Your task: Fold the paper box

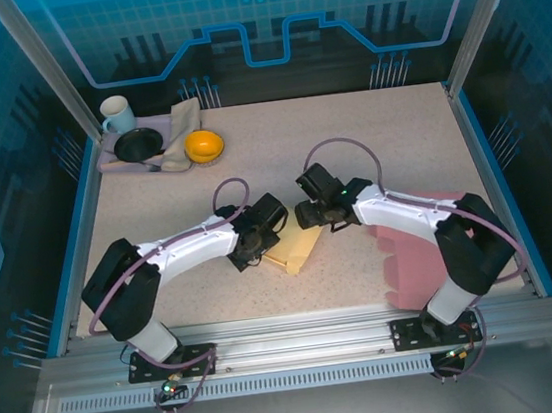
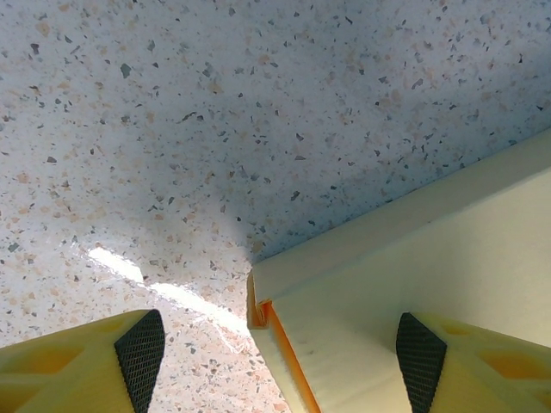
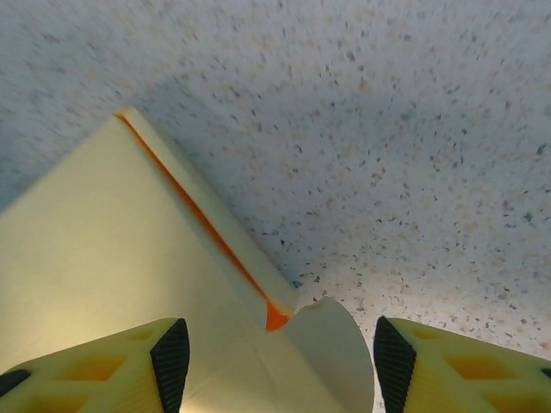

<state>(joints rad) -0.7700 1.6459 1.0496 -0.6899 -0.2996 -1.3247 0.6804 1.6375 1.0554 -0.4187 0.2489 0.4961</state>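
Hovering above the mostly folded paper box [image 1: 300, 251] at the front middle of the table [image 1: 378, 133], you are holding the left gripper [image 2: 280, 357] spread astride one corner [image 2: 258, 301] and the right gripper [image 3: 280, 361] spread over a loose flap [image 3: 331, 344], probably to crease it.

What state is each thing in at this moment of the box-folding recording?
paper box: lying on the table, mostly folded up
left gripper: open, box corner between its fingers
right gripper: open, box flap between its fingers
mug: upright
black bowl: upright
orange bowl: upright, empty
cloth: crumpled
pink sheet: lying flat
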